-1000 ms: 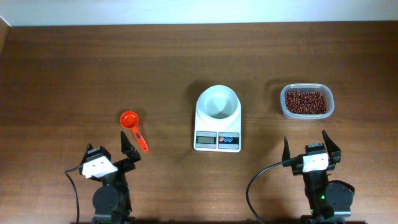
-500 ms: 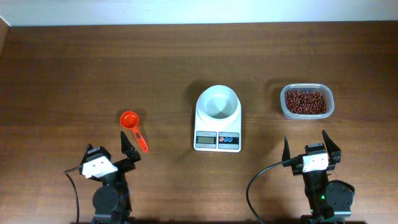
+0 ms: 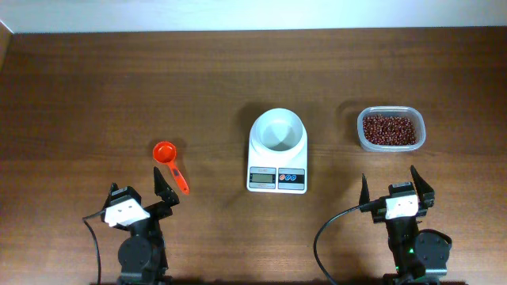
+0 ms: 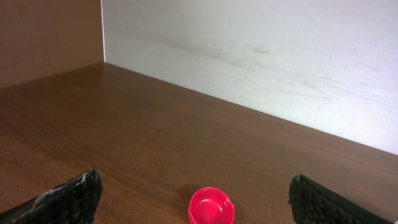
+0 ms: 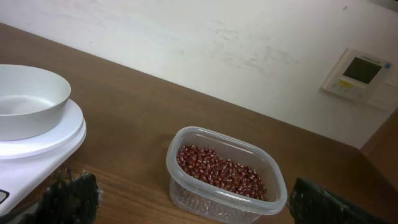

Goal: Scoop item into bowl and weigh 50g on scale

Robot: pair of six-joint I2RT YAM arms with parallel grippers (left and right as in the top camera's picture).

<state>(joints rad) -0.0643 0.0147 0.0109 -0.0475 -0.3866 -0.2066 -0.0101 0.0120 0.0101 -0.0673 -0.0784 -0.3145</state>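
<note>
Dark reddish-brown beans (image 3: 389, 129) (image 5: 219, 169) fill a clear plastic container (image 3: 416, 136) (image 5: 186, 140) at the right. The white bowl (image 3: 278, 131) (image 5: 28, 99) stands on the white scale (image 3: 277, 184) (image 5: 59, 142) at the table's centre, with nothing visible inside it. A red scoop (image 3: 169, 158) (image 4: 211, 206) lies left of the scale. My left gripper (image 3: 136, 186) (image 4: 194, 178) is open just short of the scoop, which lies between its fingers in the wrist view. My right gripper (image 3: 388, 177) (image 5: 191, 183) is open, a little short of the container.
A white wall (image 4: 261, 56) runs along the table's far edge. A wooden side panel (image 4: 50, 37) closes the far left. A wall controller (image 5: 360, 71) hangs at the far right. Black cables (image 3: 321, 237) loop beside both arm bases.
</note>
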